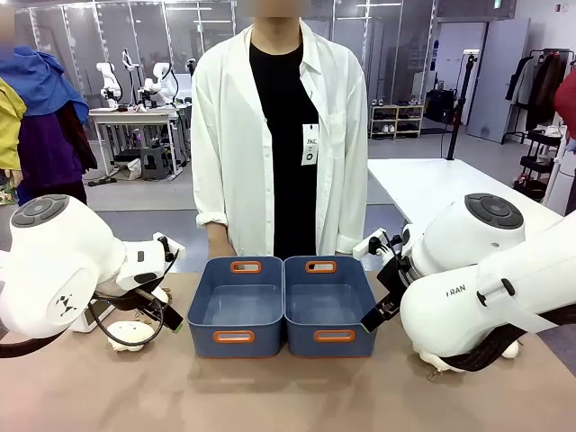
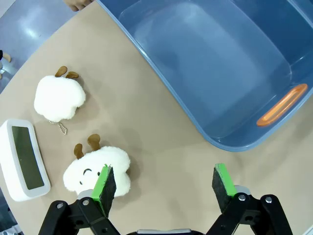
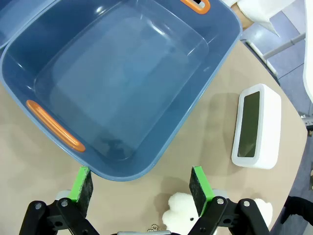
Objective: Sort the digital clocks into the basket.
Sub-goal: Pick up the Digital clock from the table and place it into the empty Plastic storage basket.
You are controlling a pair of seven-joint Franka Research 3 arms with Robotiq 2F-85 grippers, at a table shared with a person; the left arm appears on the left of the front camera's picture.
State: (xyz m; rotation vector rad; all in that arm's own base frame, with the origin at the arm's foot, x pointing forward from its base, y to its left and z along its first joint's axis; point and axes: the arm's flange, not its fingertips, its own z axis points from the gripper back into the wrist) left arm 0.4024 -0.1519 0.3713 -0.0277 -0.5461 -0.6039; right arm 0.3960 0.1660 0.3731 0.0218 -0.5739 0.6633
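Near the table's left edge, one small white plastic clock point(image 2: 24, 159) is lying; its twin point(image 3: 256, 126) is lying near the right edge. The left pincer point(image 2: 165, 182) and right pincer point(image 3: 142, 188) are hanging wide open, probably ready to grab them.

Plush toys point(image 2: 90, 169) crowd the left clock point(image 2: 24, 159); more lie near the right clock point(image 3: 256, 127).

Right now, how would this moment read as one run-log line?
left gripper: open, empty | right gripper: open, empty | white rounded plastic clock, robot's left: on table | matching clock, robot's right: on table | dark-blue rectangular plastic bins: empty
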